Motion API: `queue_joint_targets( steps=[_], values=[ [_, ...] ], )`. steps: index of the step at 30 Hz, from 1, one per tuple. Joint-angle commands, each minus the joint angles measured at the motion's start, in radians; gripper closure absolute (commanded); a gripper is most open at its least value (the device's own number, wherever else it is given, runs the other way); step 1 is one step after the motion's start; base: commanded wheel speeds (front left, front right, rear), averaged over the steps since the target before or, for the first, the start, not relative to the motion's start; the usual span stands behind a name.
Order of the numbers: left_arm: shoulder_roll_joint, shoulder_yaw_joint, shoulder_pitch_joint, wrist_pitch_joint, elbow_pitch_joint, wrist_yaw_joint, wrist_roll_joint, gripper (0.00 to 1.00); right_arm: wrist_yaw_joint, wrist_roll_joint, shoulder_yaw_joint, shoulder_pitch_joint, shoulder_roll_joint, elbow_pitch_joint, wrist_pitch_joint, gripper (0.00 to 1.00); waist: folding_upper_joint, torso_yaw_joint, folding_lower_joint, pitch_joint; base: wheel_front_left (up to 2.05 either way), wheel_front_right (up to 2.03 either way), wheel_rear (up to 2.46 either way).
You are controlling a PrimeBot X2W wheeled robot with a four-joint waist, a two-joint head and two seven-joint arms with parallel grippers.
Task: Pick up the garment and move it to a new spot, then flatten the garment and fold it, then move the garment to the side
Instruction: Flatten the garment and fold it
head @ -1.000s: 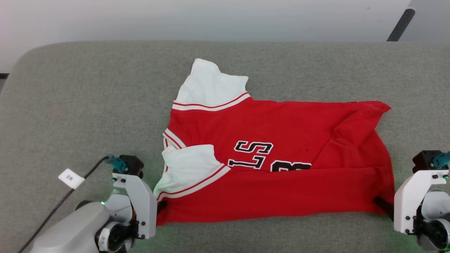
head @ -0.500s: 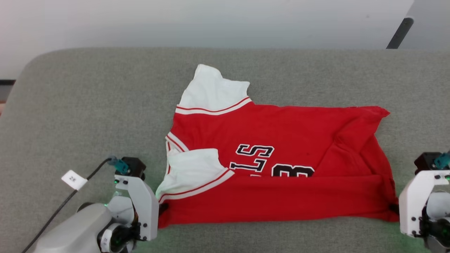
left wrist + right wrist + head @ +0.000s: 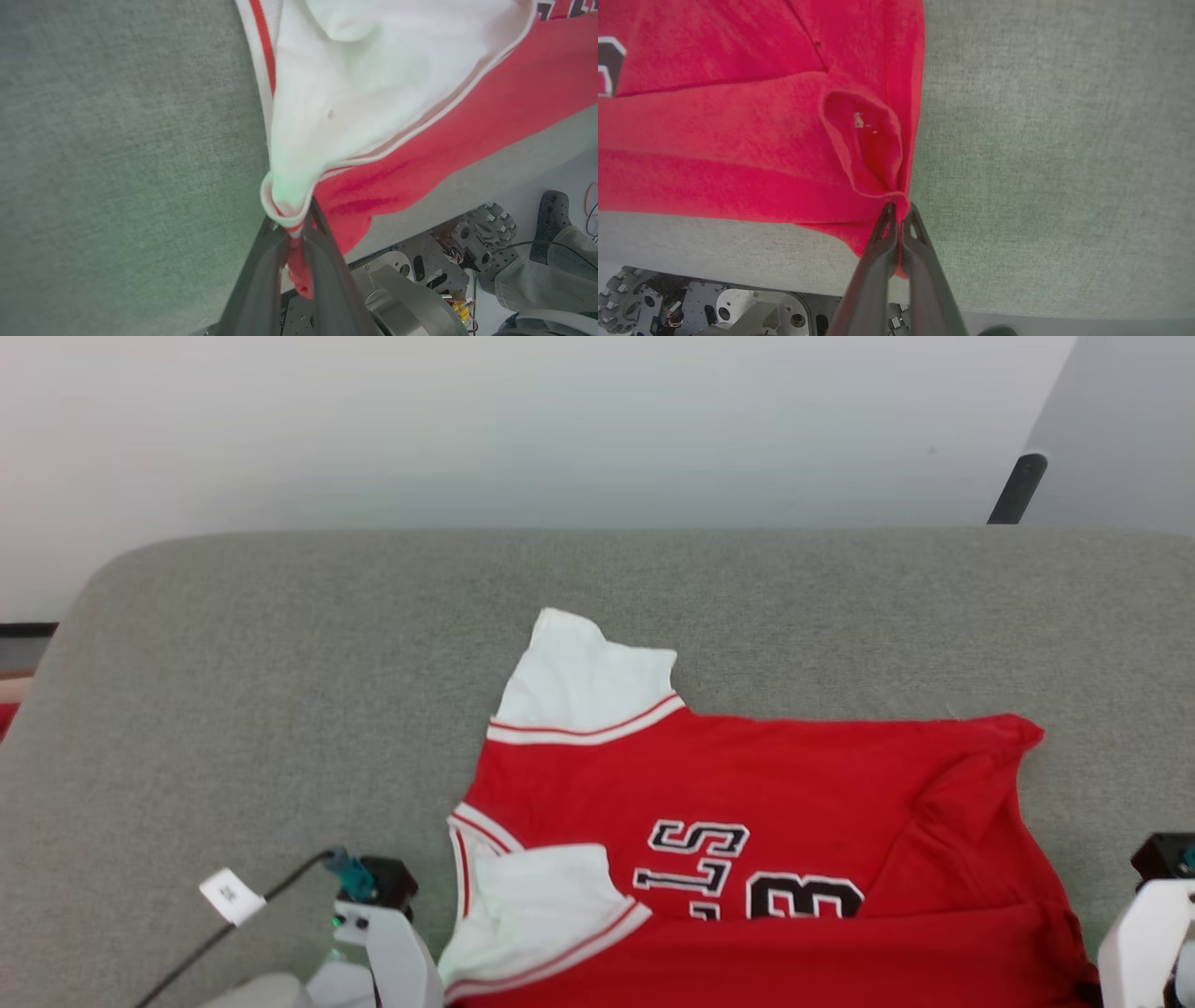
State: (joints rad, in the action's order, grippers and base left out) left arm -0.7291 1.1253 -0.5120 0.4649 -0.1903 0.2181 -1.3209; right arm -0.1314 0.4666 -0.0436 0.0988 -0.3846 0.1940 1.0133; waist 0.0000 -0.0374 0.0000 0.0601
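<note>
As left claw (image 3: 292, 219) and right claw (image 3: 900, 207) are clenching garment (image 3: 794, 784) corners, camera is tilting up.
Folded near edge is drawing back; flattening is continuing.

You have red T-shirt with white sleeves (image 3: 747, 775) lying on grey fabric-covered surface (image 3: 280, 663), right of centre, close to near edge. Far sleeve points away from robot. Near sleeve lies folded onto chest, at left. Left gripper (image 3: 292, 220) pinches near-left corner, right gripper (image 3: 900, 208) near-right corner. Black slanted post (image 3: 1018, 490) stands beyond far-right edge.
</note>
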Motion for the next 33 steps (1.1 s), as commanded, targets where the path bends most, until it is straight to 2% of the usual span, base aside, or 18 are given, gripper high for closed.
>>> queue_joint_targets(
  steps=[1, 8, 9, 10, 11, 12, 13, 14, 18, 24, 33],
  values=[
    [-0.006, 0.004, 0.017, -0.001, 0.005, 0.008, -0.001, 1.0, 0.001, -0.005, -0.011, -0.011, -0.003, -0.003, 0.0, 1.0, 0.0, -0.004, 0.0, -0.007, 0.0, 0.0, 0.0],
    [0.008, 0.025, 0.048, -0.002, 0.019, 0.018, 0.005, 1.0, 0.001, -0.024, -0.025, -0.038, 0.023, -0.011, -0.012, 1.0, 0.0, -0.008, 0.0, -0.009, 0.0, 0.0, 0.0],
    [0.012, 0.027, 0.047, -0.004, 0.014, 0.017, 0.009, 0.8, 0.001, -0.024, -0.021, -0.039, 0.026, -0.011, -0.014, 1.0, 0.0, -0.008, 0.0, -0.009, 0.0, 0.0, 0.0],
    [0.017, 0.027, 0.045, -0.009, 0.009, 0.014, 0.013, 0.64, 0.001, -0.024, -0.016, -0.038, 0.027, -0.013, -0.019, 0.75, 0.0, -0.009, 0.0, -0.009, 0.0, 0.0, 0.0],
    [0.021, 0.027, 0.043, -0.014, 0.002, 0.012, 0.015, 0.53, 0.001, -0.025, -0.012, -0.037, 0.027, -0.014, -0.023, 0.62, 0.0, -0.01, 0.0, -0.008, 0.0, 0.0, 0.0],
    [0.024, 0.028, 0.042, -0.018, -0.003, 0.011, 0.018, 0.34, 0.001, -0.026, -0.01, -0.035, 0.027, -0.013, -0.028, 0.54, 0.0, -0.01, 0.0, -0.008, 0.0, 0.0, 0.0],
    [0.026, 0.028, 0.041, -0.021, -0.008, 0.011, 0.022, 0.0, 0.001, -0.029, -0.007, -0.034, 0.026, -0.013, -0.032, 0.32, 0.0, -0.011, 0.0, -0.008, 0.0, 0.0, 0.0],
    [0.028, 0.027, 0.04, -0.025, -0.014, 0.012, 0.023, 0.0, 0.001, -0.028, -0.004, -0.033, 0.024, -0.015, -0.04, 0.0, 0.0, -0.013, 0.0, -0.007, 0.0, 0.0, 0.0],
    [0.031, 0.023, 0.042, -0.031, -0.025, 0.016, 0.02, 0.0, 0.001, -0.023, -0.009, -0.043, 0.024, -0.025, -0.055, 0.0, 0.0, -0.018, 0.0, -0.007, 0.0, 0.0, 0.0],
    [0.0, 0.013, 0.026, -0.018, 0.013, 0.042, 0.022, 0.0, 0.001, -0.026, -0.037, -0.056, 0.032, -0.072, -0.085, 0.0, 0.0, -0.031, 0.0, -0.005, 0.0, 0.0, 0.0],
    [-0.101, -0.05, -0.083, 0.018, 0.158, 0.083, 0.043, 0.0, 0.001, -0.053, -0.067, -0.073, 0.076, -0.205, -0.237, 0.0, 0.0, -0.074, 0.0, 0.013, 0.0, 0.0, 0.0]
  ],
)
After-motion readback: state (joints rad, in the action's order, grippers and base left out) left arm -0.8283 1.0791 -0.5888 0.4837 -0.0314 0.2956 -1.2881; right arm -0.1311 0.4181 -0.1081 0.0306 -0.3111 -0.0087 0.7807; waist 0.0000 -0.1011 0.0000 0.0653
